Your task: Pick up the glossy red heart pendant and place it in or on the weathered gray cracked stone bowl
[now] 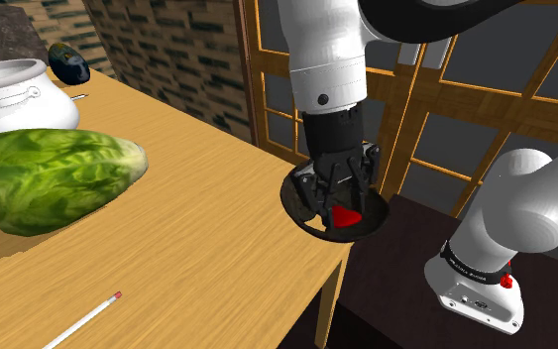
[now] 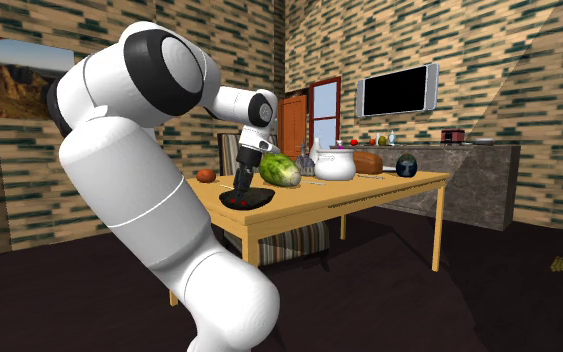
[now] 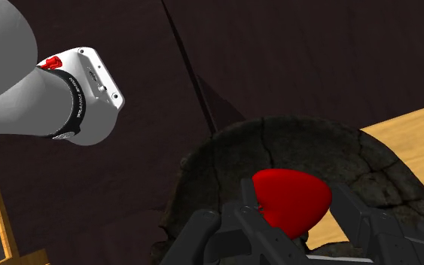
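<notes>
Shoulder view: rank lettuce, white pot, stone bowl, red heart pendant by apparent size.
1. lettuce, clearly largest.
2-3. white pot and dark cracked bowl look alike. The pot is farther and cut by the frame edge, and the bowl is partly behind the gripper, so I can't rank them.
4. red heart pendant, smallest.

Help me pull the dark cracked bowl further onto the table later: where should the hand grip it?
Take the bowl by its rim, from above, one finger inside and one outside: it looks wide and shallow, likely too broad to span. Choose the rim on the table side, since it seems to overhang the edge. The hand first has to release the red heart pendant.
</notes>
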Action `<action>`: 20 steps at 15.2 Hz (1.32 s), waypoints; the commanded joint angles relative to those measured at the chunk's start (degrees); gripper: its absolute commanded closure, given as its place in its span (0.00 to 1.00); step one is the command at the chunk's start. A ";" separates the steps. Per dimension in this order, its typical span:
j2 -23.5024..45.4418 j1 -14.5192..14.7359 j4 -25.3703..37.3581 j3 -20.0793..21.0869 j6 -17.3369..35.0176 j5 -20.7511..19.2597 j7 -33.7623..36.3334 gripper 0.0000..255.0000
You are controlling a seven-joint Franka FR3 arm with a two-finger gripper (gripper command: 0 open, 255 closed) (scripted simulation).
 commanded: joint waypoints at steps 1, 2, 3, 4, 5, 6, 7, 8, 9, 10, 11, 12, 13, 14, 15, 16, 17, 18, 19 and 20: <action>0.01 0.00 -0.02 0.00 0.00 -0.01 0.00 1.00; 0.00 0.00 -0.02 0.00 0.00 -0.01 0.00 1.00; 0.00 0.00 -0.02 0.00 0.00 -0.01 0.00 1.00; 0.01 0.00 -0.03 0.00 0.00 -0.01 0.00 1.00; 0.00 0.00 -0.03 0.00 0.00 0.00 0.00 1.00; -0.01 0.00 -0.03 0.00 0.00 0.00 0.00 1.00; 0.00 0.00 -0.02 0.01 0.00 -0.01 0.00 1.00; 0.07 -0.05 0.76 -0.17 -0.70 -0.12 0.20 1.00; 0.17 -0.09 1.56 -0.33 -1.40 -0.23 0.40 1.00; 0.27 -0.13 2.37 -0.49 -2.09 -0.34 0.61 1.00; 0.39 -0.18 3.19 -0.65 -2.78 -0.45 0.82 1.00; 0.52 -0.22 4.02 -0.80 -3.47 -0.55 1.03 1.00; 0.66 -0.27 4.86 -0.95 -4.16 -0.66 1.25 1.00; 0.82 -0.31 5.71 -1.09 -4.84 -0.76 1.47 1.00; 0.98 -0.36 6.58 -1.22 -5.52 -0.85 1.69 1.00; 1.17 -0.41 7.45 -1.35 -6.20 -0.95 1.92 1.00; 1.36 -0.46 8.34 -1.47 -6.88 -1.04 2.15 1.00; 1.56 -0.51 9.24 -1.59 -7.56 -1.13 2.39 1.00; 1.78 -0.55 10.15 -1.70 -8.24 -1.22 2.63 1.00; 2.01 -0.60 11.07 -1.81 -8.91 -1.31 2.87 1.00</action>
